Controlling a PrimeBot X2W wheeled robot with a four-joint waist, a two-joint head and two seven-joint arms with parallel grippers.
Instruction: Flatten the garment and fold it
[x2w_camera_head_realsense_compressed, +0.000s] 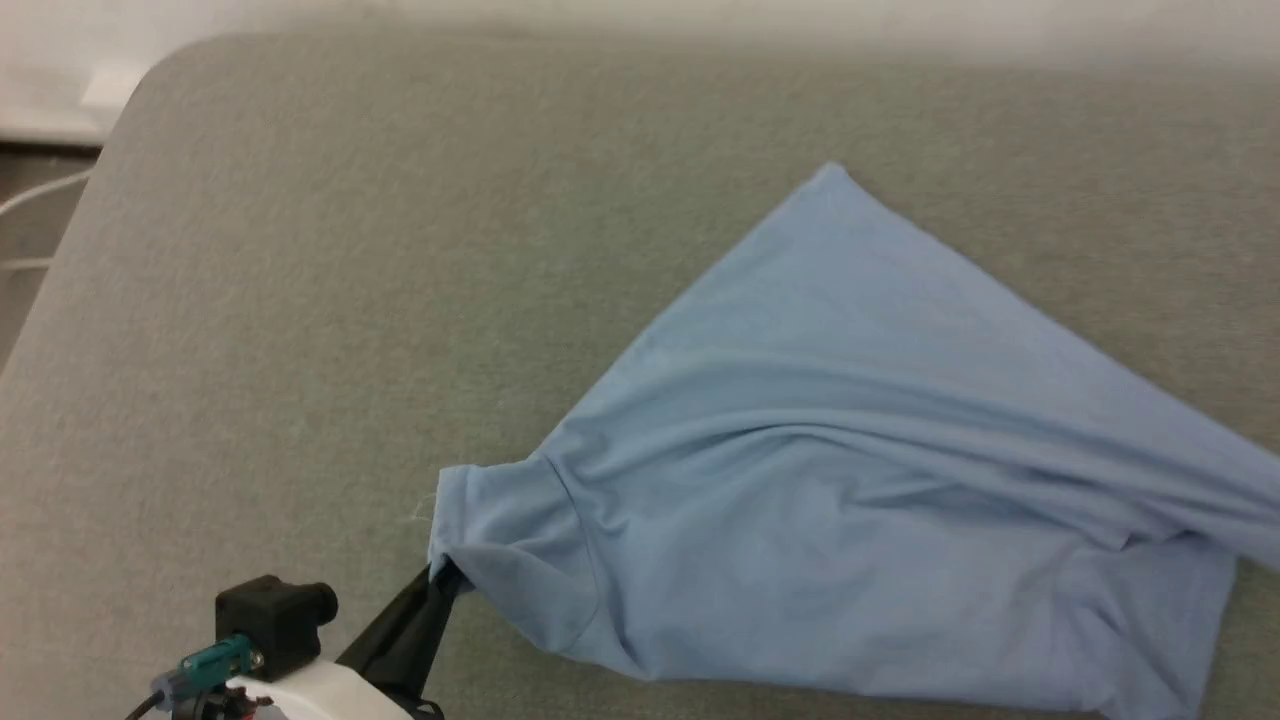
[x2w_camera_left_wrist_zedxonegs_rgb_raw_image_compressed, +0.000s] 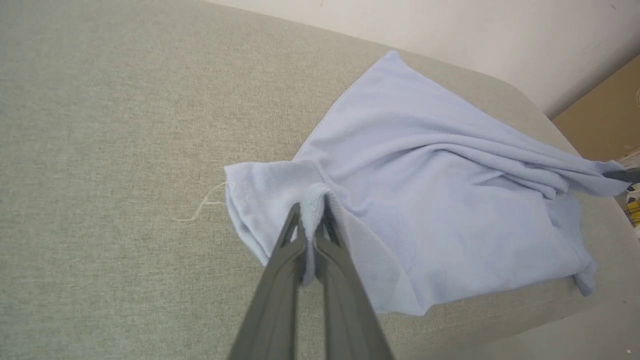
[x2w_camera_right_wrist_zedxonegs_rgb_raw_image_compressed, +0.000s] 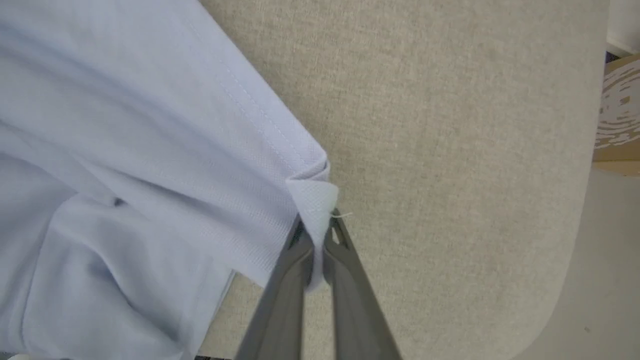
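The garment (x2w_camera_head_realsense_compressed: 850, 480), a light blue shirt, lies rumpled on the grey-green padded table (x2w_camera_head_realsense_compressed: 400, 250), back side up, one corner pointing away from me. My left gripper (x2w_camera_head_realsense_compressed: 448, 578) is shut on the hem end of a short sleeve at the near left. In the left wrist view the garment (x2w_camera_left_wrist_zedxonegs_rgb_raw_image_compressed: 425, 200) bunches up between that gripper's (x2w_camera_left_wrist_zedxonegs_rgb_raw_image_compressed: 311, 220) closed fingers. My right gripper (x2w_camera_right_wrist_zedxonegs_rgb_raw_image_compressed: 317, 231) is shut on a hemmed corner of the garment (x2w_camera_right_wrist_zedxonegs_rgb_raw_image_compressed: 150, 150), which stretches away to the left of that view. Collar and chest are hidden.
The padded table's (x2w_camera_left_wrist_zedxonegs_rgb_raw_image_compressed: 100, 100) rounded corner and a pale wall lie beyond the shirt in the left wrist view. A loose white thread (x2w_camera_left_wrist_zedxonegs_rgb_raw_image_compressed: 205, 205) lies on the pad near the sleeve. The table's (x2w_camera_right_wrist_zedxonegs_rgb_raw_image_compressed: 475, 150) edge and floor show at the right in the right wrist view.
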